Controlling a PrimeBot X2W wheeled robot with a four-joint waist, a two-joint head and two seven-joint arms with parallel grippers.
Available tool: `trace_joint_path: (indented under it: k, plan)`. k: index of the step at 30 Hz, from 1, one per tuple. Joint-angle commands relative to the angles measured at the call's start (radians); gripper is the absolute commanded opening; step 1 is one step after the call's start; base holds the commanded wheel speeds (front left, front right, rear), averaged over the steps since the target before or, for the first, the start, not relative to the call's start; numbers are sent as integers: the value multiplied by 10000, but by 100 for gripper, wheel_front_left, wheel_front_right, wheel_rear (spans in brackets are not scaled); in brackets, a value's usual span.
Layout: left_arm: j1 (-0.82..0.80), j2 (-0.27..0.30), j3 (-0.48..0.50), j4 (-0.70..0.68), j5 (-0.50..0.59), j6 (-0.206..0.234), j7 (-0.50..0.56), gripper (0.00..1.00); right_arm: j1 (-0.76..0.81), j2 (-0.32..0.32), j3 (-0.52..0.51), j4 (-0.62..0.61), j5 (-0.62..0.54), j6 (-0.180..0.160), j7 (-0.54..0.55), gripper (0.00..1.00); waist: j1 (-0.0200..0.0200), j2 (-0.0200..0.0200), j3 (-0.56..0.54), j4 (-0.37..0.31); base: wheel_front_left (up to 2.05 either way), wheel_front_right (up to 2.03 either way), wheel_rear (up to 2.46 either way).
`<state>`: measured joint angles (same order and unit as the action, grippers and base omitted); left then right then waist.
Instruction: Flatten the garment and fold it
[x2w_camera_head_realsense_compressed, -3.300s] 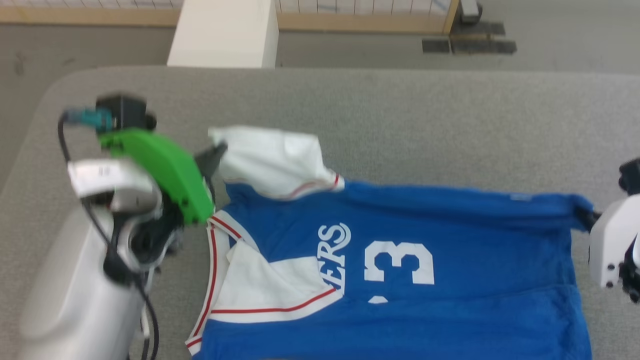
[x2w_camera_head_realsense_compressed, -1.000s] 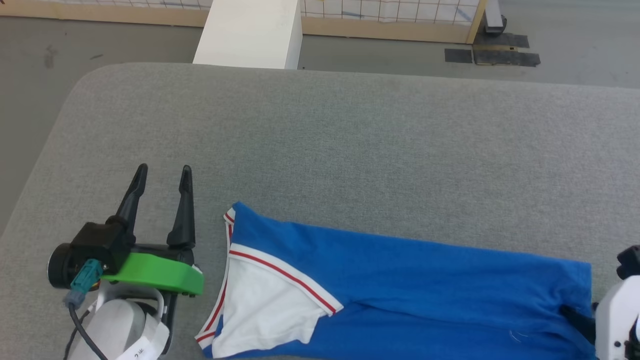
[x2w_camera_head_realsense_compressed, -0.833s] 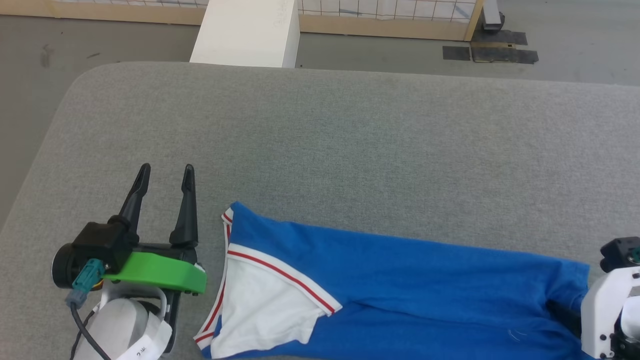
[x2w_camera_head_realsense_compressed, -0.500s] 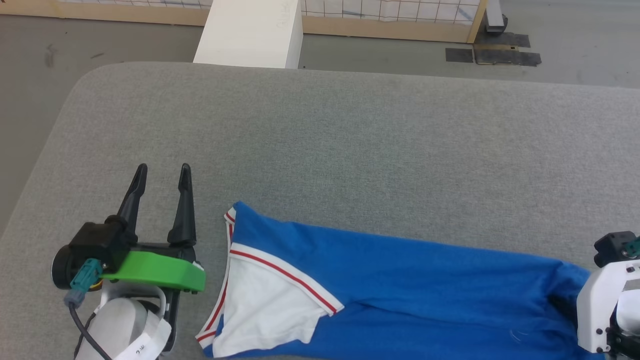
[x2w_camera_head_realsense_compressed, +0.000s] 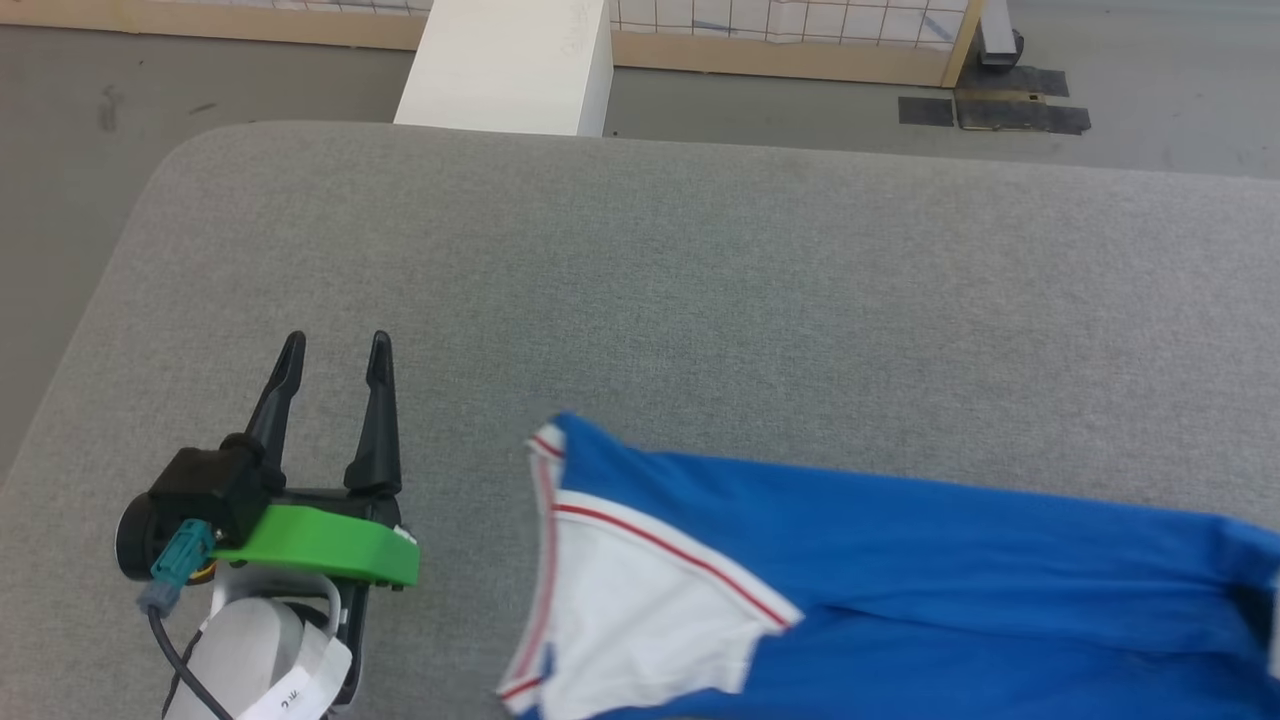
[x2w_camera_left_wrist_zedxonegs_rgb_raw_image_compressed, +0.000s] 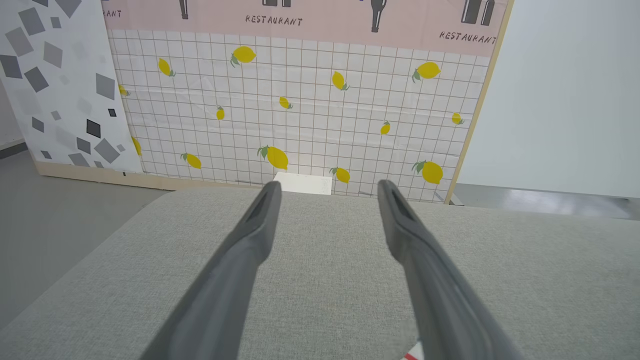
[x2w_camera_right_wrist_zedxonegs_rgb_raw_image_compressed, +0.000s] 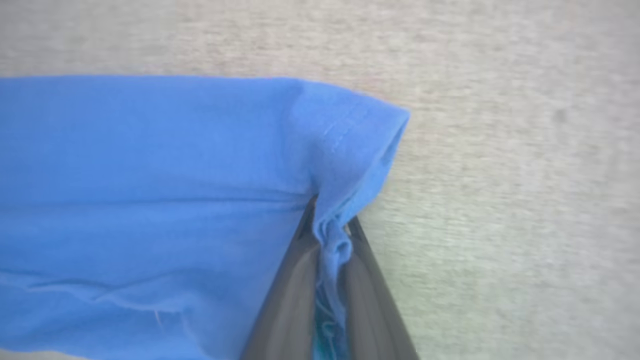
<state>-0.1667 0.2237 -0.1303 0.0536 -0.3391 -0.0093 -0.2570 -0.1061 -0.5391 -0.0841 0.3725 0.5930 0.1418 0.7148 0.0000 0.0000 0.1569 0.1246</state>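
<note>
The garment lies folded lengthwise on the grey table, blue with a white red-striped sleeve at its left end. In the right wrist view my right gripper is shut on the garment's blue hem corner, cloth bunched between the two dark fingers. My left gripper stands open to the left of the garment, apart from it, nothing between its fingers. The left wrist view shows the same open gripper over bare table.
A white block stands beyond the table's far edge. A lemon-patterned grid panel with a wooden frame backs the floor behind. The table's left corner is rounded. Dark tape patches lie on the floor.
My right gripper shut on the hem corner and drew the garment to the right; the sleeve end slid away from my left gripper. The left gripper opened and moved away.
</note>
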Motion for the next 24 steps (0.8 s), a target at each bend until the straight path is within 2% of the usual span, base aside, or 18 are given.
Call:
trace_joint_path:
  k: [1, 8, 14, 18, 19, 24]
  plan:
    - [46, -41, 68, 25, 111, -83, -47, 100, 148, -217, -352, 411, -343, -111, 127, 0, 0, 0, -10, 1, 0, 0, 0]
    - [70, -187, 179, 159, 232, -219, -47, 100, 123, -151, -1898, 681, -1839, -111, 221, 0, 0, 0, -31, -33, 0, 0, 0]
    - [147, -246, 256, 321, 289, -299, -47, 100, 197, 72, -2032, 7, -2445, -111, 1043, 0, 0, 0, -210, -110, 0, 0, 0]
    - [278, -258, 293, 470, 306, -323, -47, 100, 465, -168, -1340, -1325, -2423, -111, 2032, 0, 0, 0, -430, -176, 0, 0, 0]
    - [393, -261, 323, 572, 288, -324, -47, 100, 743, -587, -723, -2644, -2241, -111, 2895, 0, 0, 0, -573, -255, 0, 0, 0]
    - [537, -308, 364, 666, 226, -296, -47, 100, 922, -627, -60, -4632, -1663, -111, 4259, 0, 0, 0, -747, -353, 0, 0, 0]
